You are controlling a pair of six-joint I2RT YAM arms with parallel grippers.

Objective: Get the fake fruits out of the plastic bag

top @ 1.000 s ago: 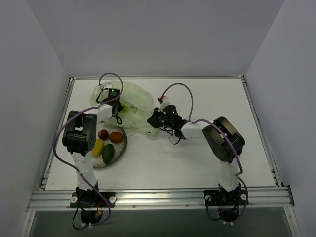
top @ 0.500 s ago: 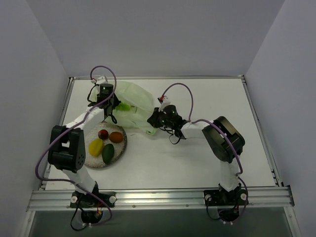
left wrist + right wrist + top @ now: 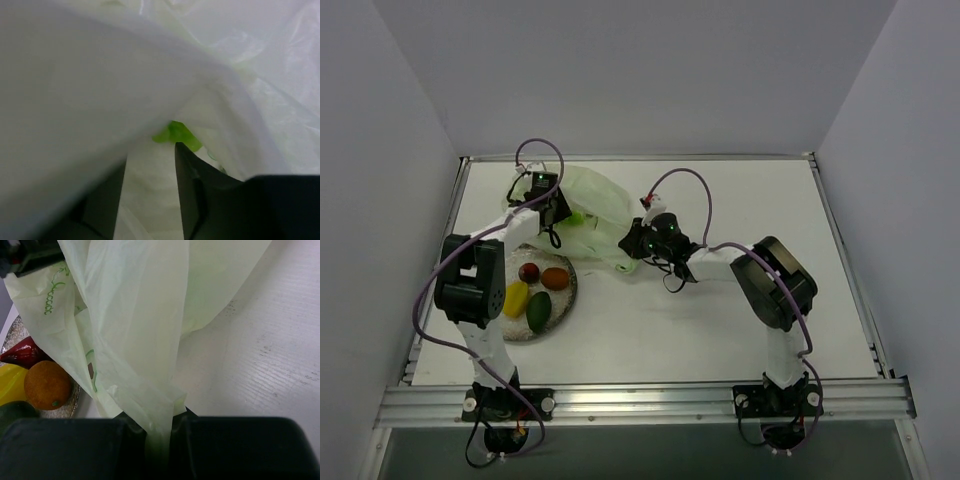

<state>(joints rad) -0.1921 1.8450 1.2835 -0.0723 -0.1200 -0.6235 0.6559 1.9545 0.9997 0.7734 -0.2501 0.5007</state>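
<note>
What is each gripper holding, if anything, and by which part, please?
The right gripper pinches a gathered fold of the plastic bag. The left gripper, open inside the bag, holds nothing; a light green fruit lies ahead.

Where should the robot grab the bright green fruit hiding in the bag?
Probably across the sides of the light green fruit, coming in low through the opening of the plastic bag. It peeks out just beyond the left fingers, with film draped over it, so a grab from above would likely pinch only plastic.
</note>
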